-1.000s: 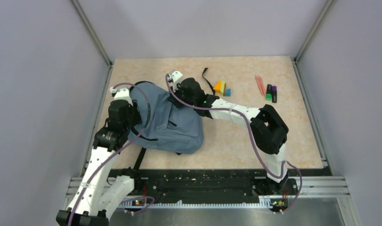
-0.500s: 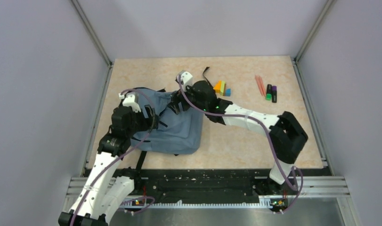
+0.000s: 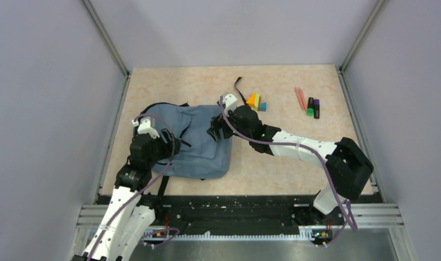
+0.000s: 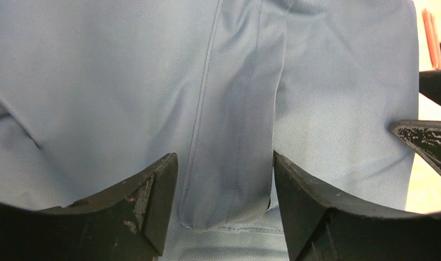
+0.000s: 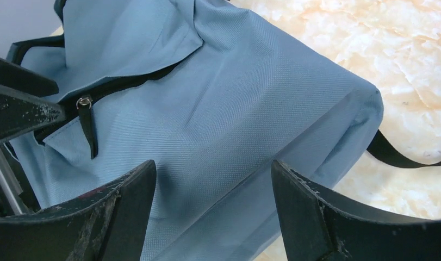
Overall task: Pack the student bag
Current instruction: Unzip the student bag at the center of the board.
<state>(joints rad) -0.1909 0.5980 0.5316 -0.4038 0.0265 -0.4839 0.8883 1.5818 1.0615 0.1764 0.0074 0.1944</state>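
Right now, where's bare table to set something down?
Free: near-centre tabletop between the blue backpack and the right arm; also the far-left strip between the backpack and the back wall. Crowded: far centre to right, with colored blocks, orange pencils and highlighters.

Alternating white link shells with black joint housings along the left arm (image 3: 123, 191) and the right arm (image 3: 300, 148). Routing a purple cable (image 3: 328, 173) in loose loops beside each arm, from base to wrist. Displaying a small green indicator light (image 3: 261, 135) on a black housing. Carrying a white block (image 3: 229, 100) at each wrist. Ending in black, wedge-shaped left fingers (image 4: 147, 217) and right fingers (image 5: 316, 217), both showing pale scuffing and chipped coating along the inner edges.
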